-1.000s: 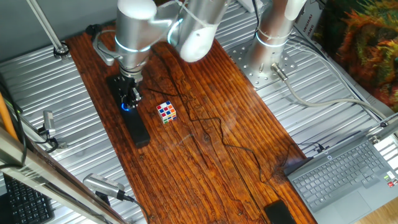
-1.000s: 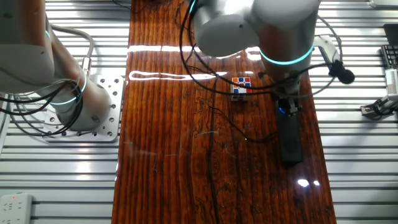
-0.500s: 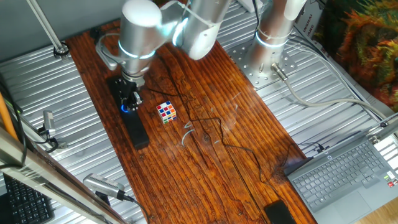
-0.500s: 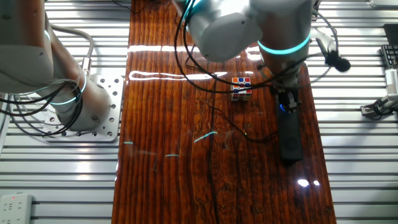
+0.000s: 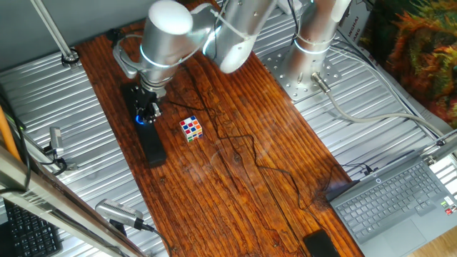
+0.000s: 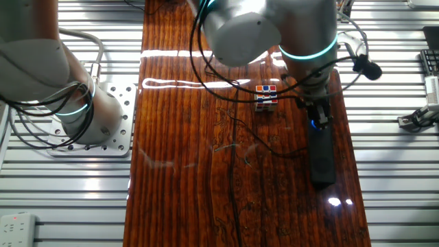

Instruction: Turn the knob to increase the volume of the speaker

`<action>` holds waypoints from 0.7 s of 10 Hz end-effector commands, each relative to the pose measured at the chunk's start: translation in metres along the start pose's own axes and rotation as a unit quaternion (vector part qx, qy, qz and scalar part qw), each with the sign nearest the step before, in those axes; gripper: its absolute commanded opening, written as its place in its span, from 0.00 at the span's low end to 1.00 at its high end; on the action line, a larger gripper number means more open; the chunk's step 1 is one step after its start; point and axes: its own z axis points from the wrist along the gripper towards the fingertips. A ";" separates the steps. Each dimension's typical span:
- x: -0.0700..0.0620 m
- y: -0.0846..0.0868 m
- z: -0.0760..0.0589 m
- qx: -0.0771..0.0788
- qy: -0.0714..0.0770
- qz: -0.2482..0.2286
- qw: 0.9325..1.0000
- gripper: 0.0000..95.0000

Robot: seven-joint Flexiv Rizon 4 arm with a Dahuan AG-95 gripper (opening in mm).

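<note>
The speaker point(image 5: 149, 139) is a long black bar lying on the wooden table near its left edge; it also shows in the other fixed view point(image 6: 322, 156). Its knob point(image 5: 144, 119) shows only as a blue glow under my fingers, and in the other fixed view point(image 6: 316, 124) too. My gripper point(image 5: 148, 112) points down at a slant onto the knob, its fingers closed around it. In the other fixed view the gripper point(image 6: 318, 115) sits near the bar's middle. The knob's black cap is hidden by the fingers.
A multicoloured puzzle cube point(image 5: 191, 128) stands right of the speaker, close to the gripper. A thin black cable point(image 5: 243, 146) runs across the wood. A laptop point(image 5: 400, 200) and a small black device point(image 5: 321, 244) lie at the front right. A second arm's base point(image 6: 89, 116) stands beside the table.
The wrist has rotated on the knob and the arm's upper links have swung. The speaker's free end has shifted slightly to the left in one fixed view.
</note>
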 end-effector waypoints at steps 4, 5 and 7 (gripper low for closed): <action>-0.001 0.018 0.001 -0.031 0.008 -0.028 0.999 1.00; -0.001 0.018 0.001 -0.032 0.008 -0.026 0.999 1.00; -0.001 0.018 0.001 -0.032 0.010 -0.027 0.999 0.80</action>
